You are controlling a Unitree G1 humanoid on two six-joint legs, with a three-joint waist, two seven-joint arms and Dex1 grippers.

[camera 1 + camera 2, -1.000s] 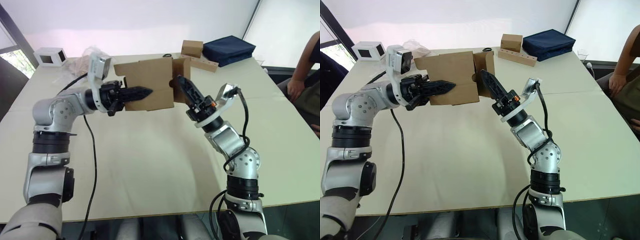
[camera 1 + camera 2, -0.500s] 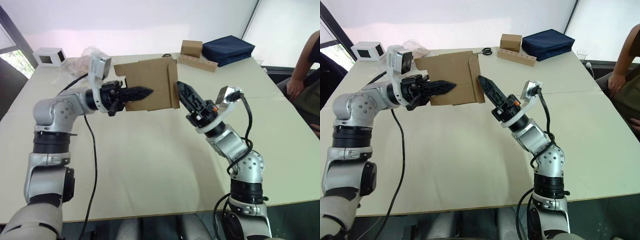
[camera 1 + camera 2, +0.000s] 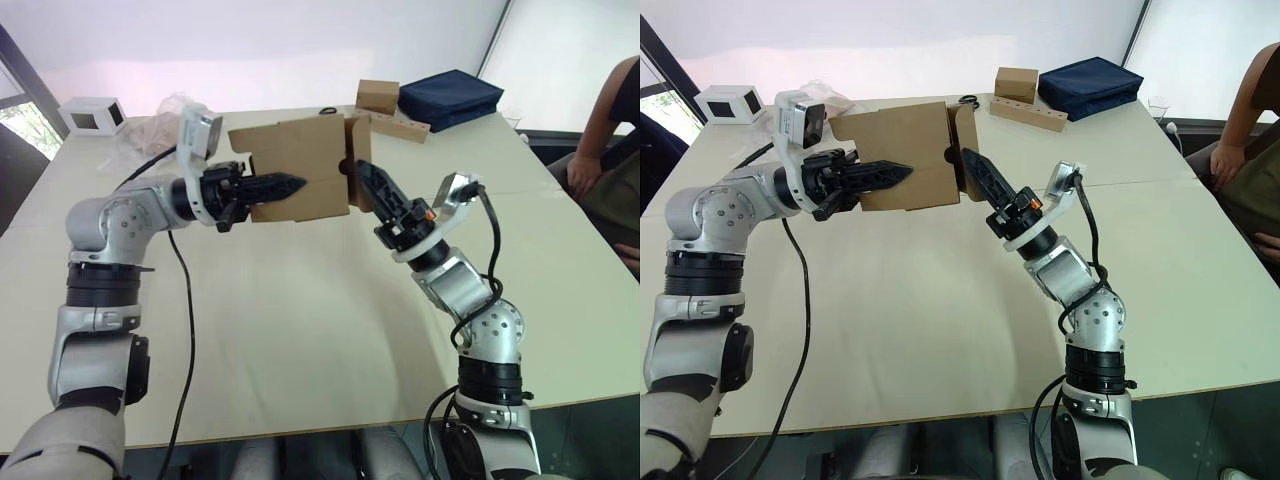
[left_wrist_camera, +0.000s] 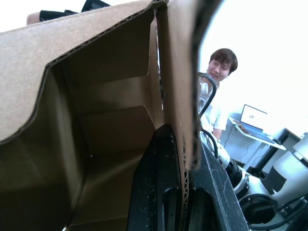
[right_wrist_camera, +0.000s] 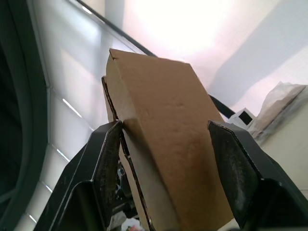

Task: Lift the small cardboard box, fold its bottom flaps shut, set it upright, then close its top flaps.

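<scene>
The small cardboard box [image 3: 300, 168] hangs on its side above the table [image 3: 300, 320], plain brown, its open inside facing the left wrist camera. My left gripper [image 3: 296, 184] is shut on one of its side walls; the wall [image 4: 185, 159] runs between the two black fingers [image 4: 161, 192]. At the box's right end a flap [image 3: 357, 148] stands slightly out. My right gripper [image 3: 362, 172] is open there, and in the right wrist view the brown panel [image 5: 168, 144] lies between its spread fingers [image 5: 103, 163]. I cannot tell whether they touch it.
At the back of the table stand a brown box [image 3: 378, 96] on a holed cardboard strip [image 3: 402, 128], a dark blue bag [image 3: 450, 97], a white box [image 3: 90, 115] and crumpled plastic [image 3: 160, 118]. A person [image 3: 610, 130] sits at the right edge.
Half a second ago the right-end flap lay flat against the box with the right gripper at about the same height. Now the flap stands out again and the right gripper is still beside it. The left gripper holds still.
</scene>
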